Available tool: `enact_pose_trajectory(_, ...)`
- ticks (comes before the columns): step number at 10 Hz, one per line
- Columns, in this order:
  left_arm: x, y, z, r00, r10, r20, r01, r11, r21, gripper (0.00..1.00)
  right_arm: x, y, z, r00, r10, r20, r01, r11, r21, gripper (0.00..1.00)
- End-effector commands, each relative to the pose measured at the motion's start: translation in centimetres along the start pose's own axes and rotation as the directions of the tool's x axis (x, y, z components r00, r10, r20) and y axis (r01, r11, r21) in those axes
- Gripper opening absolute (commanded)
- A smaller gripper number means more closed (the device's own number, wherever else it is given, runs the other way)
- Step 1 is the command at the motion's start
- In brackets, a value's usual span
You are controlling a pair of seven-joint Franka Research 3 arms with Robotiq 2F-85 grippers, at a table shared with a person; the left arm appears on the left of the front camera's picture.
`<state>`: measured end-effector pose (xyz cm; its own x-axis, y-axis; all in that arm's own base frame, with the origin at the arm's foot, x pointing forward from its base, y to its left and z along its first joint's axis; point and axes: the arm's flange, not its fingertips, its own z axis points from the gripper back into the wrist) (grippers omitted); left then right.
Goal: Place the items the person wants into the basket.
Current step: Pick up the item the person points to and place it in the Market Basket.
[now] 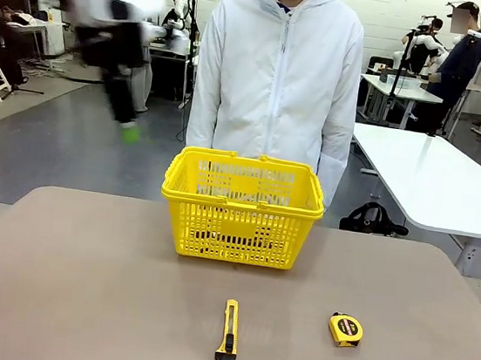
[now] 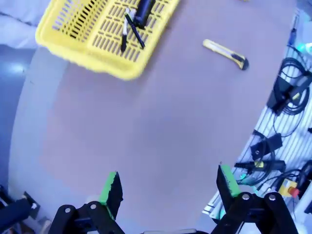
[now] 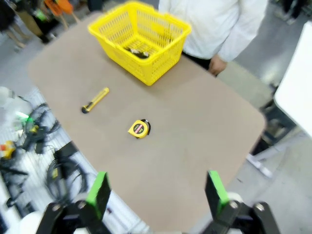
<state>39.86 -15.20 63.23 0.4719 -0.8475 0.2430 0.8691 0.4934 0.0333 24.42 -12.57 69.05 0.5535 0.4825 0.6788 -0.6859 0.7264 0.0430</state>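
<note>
Left end effector (image 2: 168, 187) spread wide, empty, above bare surface (image 2: 161, 126). Basket (image 2: 68, 34) far ahead, holding crossed pens (image 2: 130, 29), long axes diagonal. Right end effector (image 3: 158, 192) likewise spread, empty. Lettering unreadable.

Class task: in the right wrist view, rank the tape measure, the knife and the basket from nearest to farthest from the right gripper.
From the right gripper:
1. Tape measure, mid-table, just ahead.
2. Knife, farther, to the picture's left.
3. Basket, at the far edge by the person.
</note>
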Motion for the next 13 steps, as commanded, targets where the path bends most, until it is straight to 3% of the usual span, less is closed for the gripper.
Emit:
enact_pose_trajectory(1,-6.1,-1.3,-2.0,0.995,-0.048,0.090,0.049,0.999,-0.013,1.00,0.0,0.1,-0.2,1.000,0.009,0.014,-0.009,1.000,0.023,1.00)
enact_pose_trajectory(3,-9.9,-1.3,-2.8,0.987,-0.061,0.147,0.065,0.998,-0.020,1.00,0.0,0.1,-0.2,1.000,0.009,0.014,-0.009,1.000,0.023,1.00)
enact_pose_trajectory(5,-10.3,-1.1,-3.6,0.992,-0.016,0.128,0.019,0.999,-0.027,1.00,0.0,0.1,-0.2,1.000,0.009,0.014,-0.009,1.000,0.023,1.00)
enact_pose_trajectory(11,-10.9,-1.1,-2.9,0.993,-0.038,0.108,0.040,0.999,-0.015,1.00,0.0,0.1,-0.2,1.000,0.009,0.014,-0.009,1.000,0.023,1.00)
enact_pose_trajectory(13,-15.8,-1.1,-0.4,0.966,-0.037,0.256,0.032,0.999,0.026,1.00,0.0,0.1,-0.2,1.000,0.009,0.014,-0.009,1.000,0.023,1.00)
